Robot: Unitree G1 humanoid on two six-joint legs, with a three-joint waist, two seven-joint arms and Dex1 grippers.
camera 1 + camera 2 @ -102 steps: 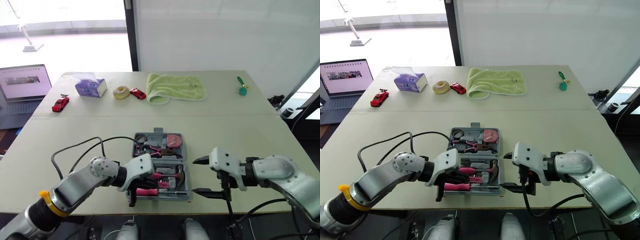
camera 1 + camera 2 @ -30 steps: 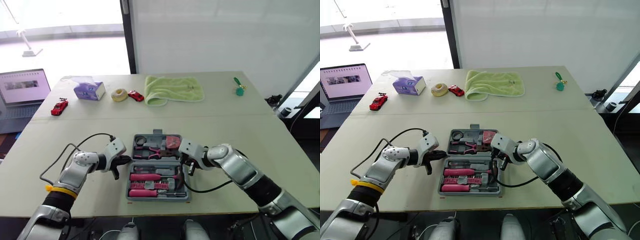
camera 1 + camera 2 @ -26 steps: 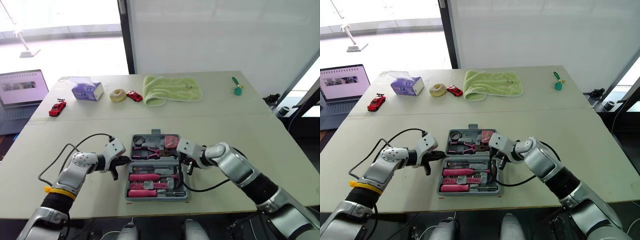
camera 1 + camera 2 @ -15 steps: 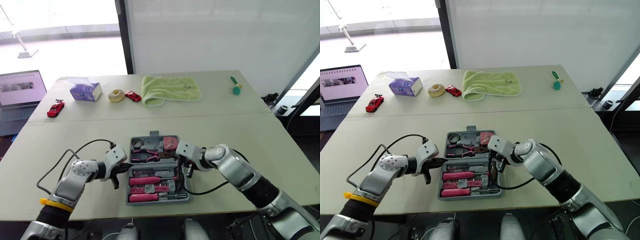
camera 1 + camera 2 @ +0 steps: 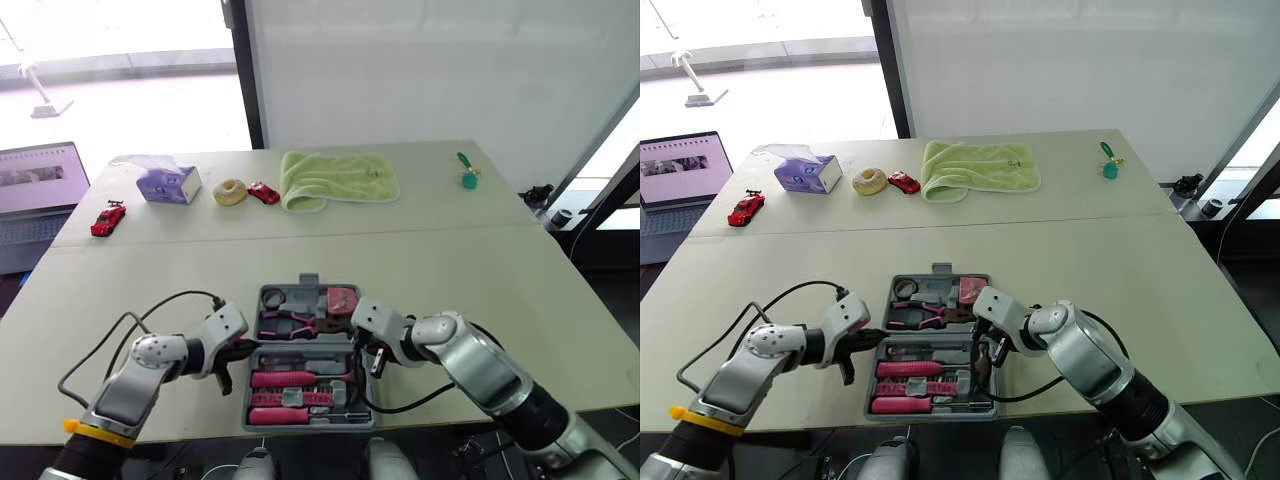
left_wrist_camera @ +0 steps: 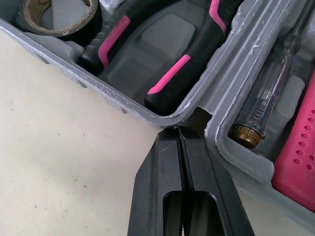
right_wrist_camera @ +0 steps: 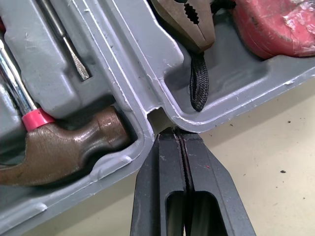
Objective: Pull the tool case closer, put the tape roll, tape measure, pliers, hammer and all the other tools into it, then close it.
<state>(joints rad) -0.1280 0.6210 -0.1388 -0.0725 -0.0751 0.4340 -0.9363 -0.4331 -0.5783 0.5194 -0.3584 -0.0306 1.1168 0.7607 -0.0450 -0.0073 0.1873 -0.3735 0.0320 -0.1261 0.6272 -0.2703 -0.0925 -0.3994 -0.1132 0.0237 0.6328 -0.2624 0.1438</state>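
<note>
The grey tool case [image 5: 309, 283] lies open near the table's front edge. Its far half holds a dark tape roll [image 6: 59, 17], pink-handled pliers [image 6: 162, 64] and a red tape measure [image 7: 275, 22]. The near half holds pink tools [image 5: 285, 380], a test screwdriver [image 6: 266, 93] and the hammer [image 7: 64, 152]. My left gripper [image 5: 246, 351] is shut, its tips pressed into the hinge notch on the case's left side. Shut as well, my right gripper [image 5: 363, 347] sits at the matching notch on the right side.
At the table's far side lie a green towel [image 5: 338, 180], a purple tissue box [image 5: 164, 183], a yellow ring [image 5: 231, 190], two red toy cars [image 5: 263, 192] [image 5: 102, 219] and a green object [image 5: 466, 175]. A laptop [image 5: 40, 190] stands at far left.
The case has slid a little toward the near table edge with both shut grippers at its hinge notches. The left gripper closed the small gap to the case. The head camera has shifted.
</note>
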